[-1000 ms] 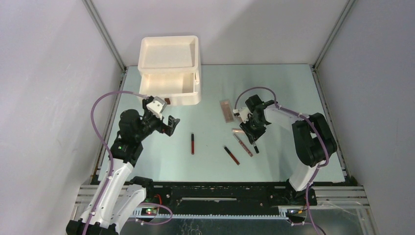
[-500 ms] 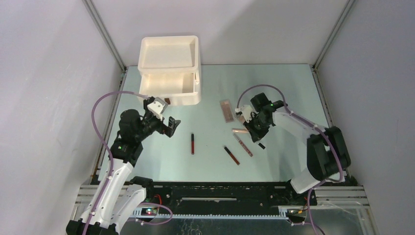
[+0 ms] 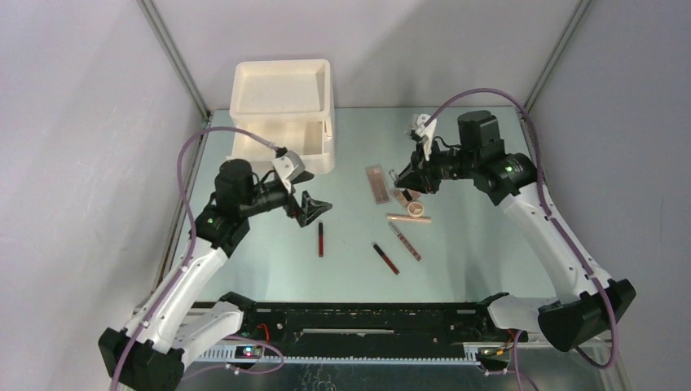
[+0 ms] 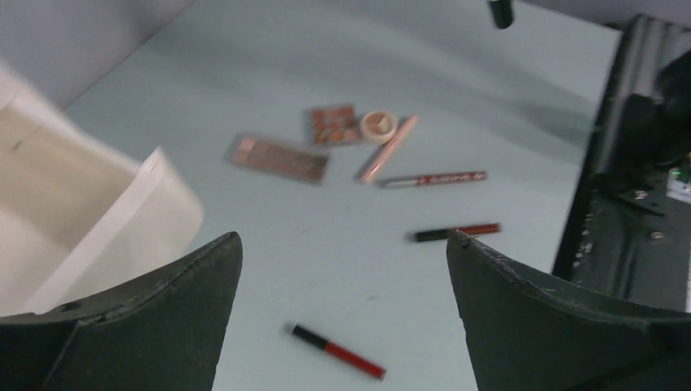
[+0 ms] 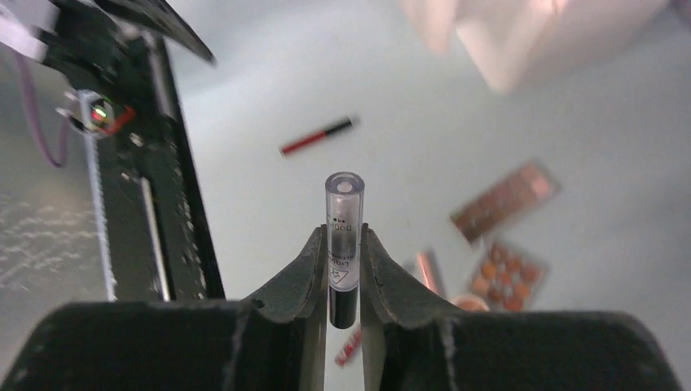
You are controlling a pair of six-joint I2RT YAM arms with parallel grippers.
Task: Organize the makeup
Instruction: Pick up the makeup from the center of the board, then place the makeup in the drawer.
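Two arms: hover above the table [image 3: 473, 244].
Right gripper [image 5: 344, 232]: pinches a clear-capped tube [image 5: 344, 199] upright, seemingly for carrying to the drawer box [image 3: 328, 98].
Left gripper [image 4: 342, 236]: spread wide, empty, above a red tube [image 4: 338, 352].
Other makeup: palette [image 4: 279, 158], compact [image 4: 378, 126], pencil [image 4: 389, 148] clustered mid-table.

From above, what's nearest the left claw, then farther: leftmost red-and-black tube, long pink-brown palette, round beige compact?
From left gripper:
1. Leftmost red-and-black tube, toward the near edge.
2. Long pink-brown palette, to its right.
3. Round beige compact, farther right.
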